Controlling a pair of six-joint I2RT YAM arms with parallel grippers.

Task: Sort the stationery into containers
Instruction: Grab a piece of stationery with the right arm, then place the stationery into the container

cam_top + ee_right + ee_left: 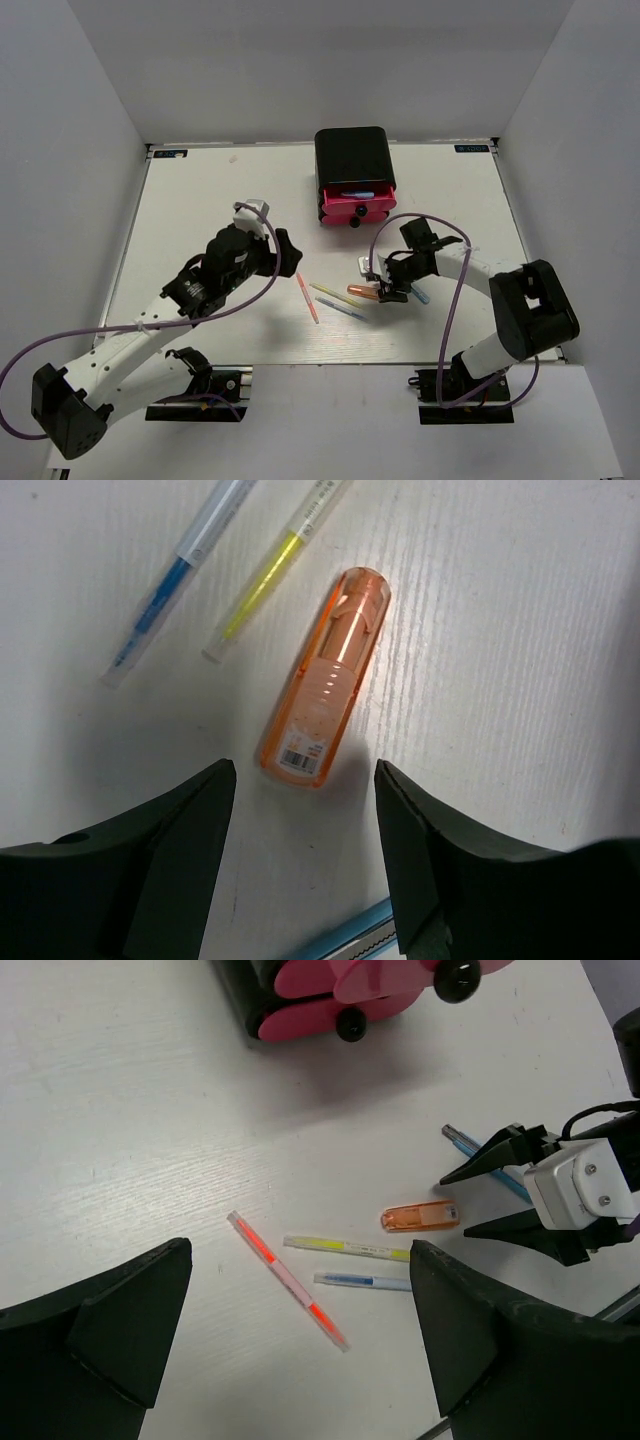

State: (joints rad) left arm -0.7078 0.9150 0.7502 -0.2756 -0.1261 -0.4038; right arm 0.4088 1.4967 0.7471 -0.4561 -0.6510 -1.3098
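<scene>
From above, the drawers stand far on the table. The top one is open and holds a blue marker, probably so it can take more. Nearer, between the arms, lie the pink pen, yellow pen, light-blue pen and orange marker. The right gripper sits low just right of the orange marker. The left gripper hangs to the left, apart from the pens.

From the left wrist, its fingers are spread wide with nothing between them, seemingly parked clear. A blue utility knife runs under the right gripper.

From the right wrist, the fingers gape, empty, either side of the orange marker's near end, apparently lined up to pinch it. That end carries a barcode sticker with digits too small to read. The yellow pen's print is also illegible.
</scene>
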